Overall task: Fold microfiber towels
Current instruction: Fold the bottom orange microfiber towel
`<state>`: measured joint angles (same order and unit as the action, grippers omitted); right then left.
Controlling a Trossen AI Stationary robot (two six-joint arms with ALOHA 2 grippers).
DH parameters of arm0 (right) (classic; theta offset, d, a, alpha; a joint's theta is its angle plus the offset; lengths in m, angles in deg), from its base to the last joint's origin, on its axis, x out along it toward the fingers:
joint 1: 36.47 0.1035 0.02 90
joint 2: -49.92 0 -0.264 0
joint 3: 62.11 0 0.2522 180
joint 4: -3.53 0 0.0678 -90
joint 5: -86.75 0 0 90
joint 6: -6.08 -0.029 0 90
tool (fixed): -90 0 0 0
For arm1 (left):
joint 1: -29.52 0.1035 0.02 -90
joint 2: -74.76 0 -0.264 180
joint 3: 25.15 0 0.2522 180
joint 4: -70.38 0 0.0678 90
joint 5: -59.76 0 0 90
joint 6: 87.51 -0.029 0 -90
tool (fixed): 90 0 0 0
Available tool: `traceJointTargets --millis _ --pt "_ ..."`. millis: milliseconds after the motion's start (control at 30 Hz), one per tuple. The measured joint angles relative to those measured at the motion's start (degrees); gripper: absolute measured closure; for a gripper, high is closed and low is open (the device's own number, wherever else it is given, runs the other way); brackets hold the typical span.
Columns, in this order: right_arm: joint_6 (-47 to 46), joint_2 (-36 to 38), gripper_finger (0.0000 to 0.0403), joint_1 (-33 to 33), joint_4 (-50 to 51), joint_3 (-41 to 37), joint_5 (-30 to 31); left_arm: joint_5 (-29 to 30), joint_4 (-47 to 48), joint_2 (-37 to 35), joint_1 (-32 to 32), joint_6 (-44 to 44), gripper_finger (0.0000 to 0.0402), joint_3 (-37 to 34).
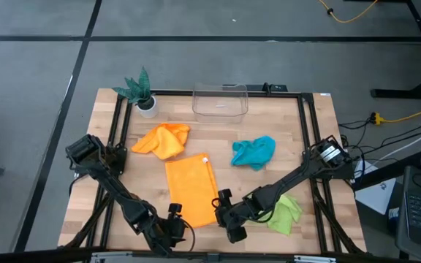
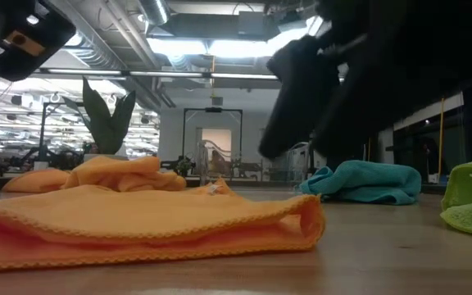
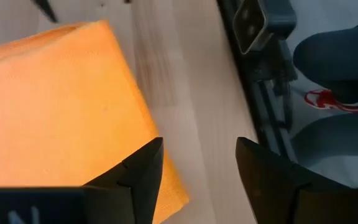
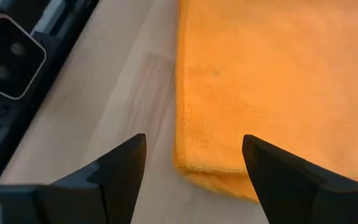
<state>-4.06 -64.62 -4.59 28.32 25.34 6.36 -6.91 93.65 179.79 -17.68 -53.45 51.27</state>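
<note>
An orange microfiber towel lies folded in two layers on the table's middle; its folded edge shows in the low view. My left gripper stands open at the towel's near left corner. My right gripper stands open over the near right corner. Neither plainly touches the cloth. A second orange towel lies crumpled farther back. A teal one lies bunched at the back right, and a lime green one at the near right.
A small green plant in a white pot and a clear plastic bin stand at the table's far edge. Black frame rails run along the left and right sides. Bare wood shows between the towels.
</note>
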Motion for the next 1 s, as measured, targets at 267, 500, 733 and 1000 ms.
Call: traceJointTargets --millis 267,500,733,1000 --pt "1.4 -2.6 0.0139 -0.1 -2.1 0.0 -0.6 -0.4 3.4 0.8 0.3 5.6 0.0199 0.0" --pt "0.7 -5.7 0.0148 -0.3 -2.4 0.1 -1.7 -0.4 3.5 3.3 0.4 6.1 0.0199 0.0" --pt "-2.9 -6.4 0.0150 -0.5 -2.6 0.2 -2.3 0.3 2.9 7.2 0.7 9.2 0.0200 0.3" --pt "-2.7 -6.5 0.0150 -0.5 -2.1 0.2 -2.4 -0.2 3.7 8.3 0.2 8.8 0.0200 0.3"
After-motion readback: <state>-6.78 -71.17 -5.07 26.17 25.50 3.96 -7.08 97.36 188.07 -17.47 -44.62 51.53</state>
